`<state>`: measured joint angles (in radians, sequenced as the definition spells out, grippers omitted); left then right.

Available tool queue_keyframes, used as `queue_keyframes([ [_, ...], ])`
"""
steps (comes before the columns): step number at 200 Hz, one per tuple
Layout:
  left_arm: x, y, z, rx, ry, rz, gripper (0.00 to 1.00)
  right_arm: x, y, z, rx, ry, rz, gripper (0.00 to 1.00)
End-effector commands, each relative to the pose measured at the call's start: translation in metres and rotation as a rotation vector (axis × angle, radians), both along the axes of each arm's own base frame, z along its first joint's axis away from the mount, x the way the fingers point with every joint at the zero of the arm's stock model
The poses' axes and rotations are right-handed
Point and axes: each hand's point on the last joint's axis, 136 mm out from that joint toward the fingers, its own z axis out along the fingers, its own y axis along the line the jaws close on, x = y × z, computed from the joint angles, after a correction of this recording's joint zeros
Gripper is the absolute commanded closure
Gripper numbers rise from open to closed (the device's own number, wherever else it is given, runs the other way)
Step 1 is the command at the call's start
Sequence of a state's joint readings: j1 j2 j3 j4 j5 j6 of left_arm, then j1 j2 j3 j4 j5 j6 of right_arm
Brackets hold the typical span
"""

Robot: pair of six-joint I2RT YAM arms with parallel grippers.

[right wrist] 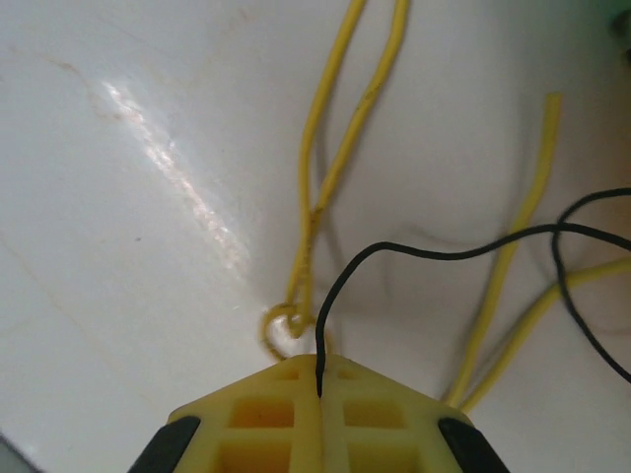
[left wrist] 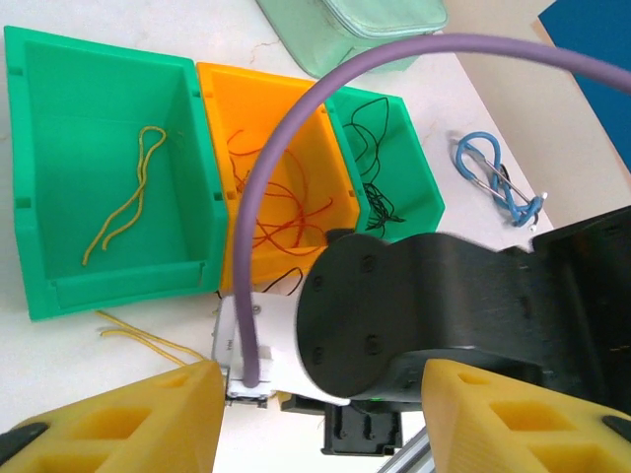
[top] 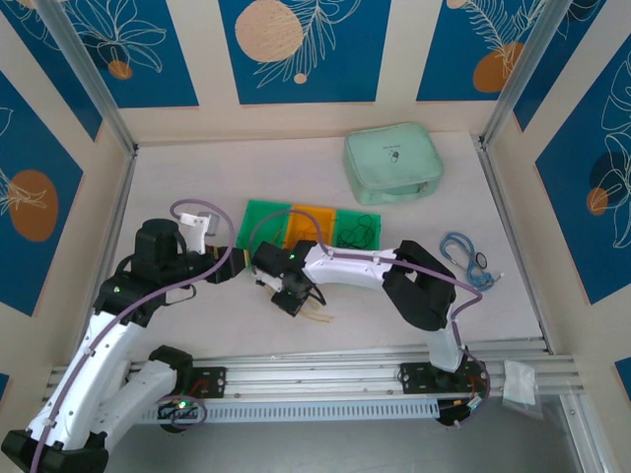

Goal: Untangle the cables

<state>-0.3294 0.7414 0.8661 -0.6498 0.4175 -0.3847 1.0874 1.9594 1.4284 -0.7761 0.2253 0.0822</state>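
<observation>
- Fingers (right wrist: 261,429) of the right gripper (right wrist: 318,399) pinched tight on a black cable (right wrist: 434,251), bottom centre; yellow cables (right wrist: 330,168) upper centre.
- Left gripper (left wrist: 317,404) spread wide along the lower edge.

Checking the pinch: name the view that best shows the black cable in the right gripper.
Right wrist view: the black cable runs into the shut right gripper. Top external shows the gripper small, the strand too thin to tell; in left wrist the right arm covers the grip.
</observation>
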Motion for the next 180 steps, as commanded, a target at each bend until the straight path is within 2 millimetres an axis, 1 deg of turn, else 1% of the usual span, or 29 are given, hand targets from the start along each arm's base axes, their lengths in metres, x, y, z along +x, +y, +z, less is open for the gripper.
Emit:
queue_keyframes([
  [1,0.002,0.004,0.003,0.010,-0.019,0.011,0.45,-0.006,0.007,0.044,0.124,0.000,-0.006,0.96],
  [37,0.004,0.004,-0.001,0.011,-0.014,0.017,0.45,-0.010,0.006,0.083,0.270,0.024,-0.036,0.96],
  [80,0.006,0.003,-0.007,0.009,-0.001,0.020,0.45,-0.012,0.002,0.104,0.352,0.056,-0.059,0.96],
  [112,0.006,0.006,-0.012,0.023,0.006,0.027,0.45,-0.008,-0.007,0.130,0.417,0.015,-0.089,0.97],
  [142,0.008,0.006,-0.015,0.030,0.011,0.030,0.45,-0.005,-0.021,0.172,0.516,-0.051,-0.108,0.97],
  [174,0.010,0.006,-0.019,0.030,0.015,0.035,0.45,-0.002,-0.042,0.233,0.700,-0.128,-0.131,0.96],
  [180,0.010,0.006,-0.019,0.030,0.014,0.036,0.45,-0.003,-0.048,0.248,0.748,-0.145,-0.137,0.96],
])
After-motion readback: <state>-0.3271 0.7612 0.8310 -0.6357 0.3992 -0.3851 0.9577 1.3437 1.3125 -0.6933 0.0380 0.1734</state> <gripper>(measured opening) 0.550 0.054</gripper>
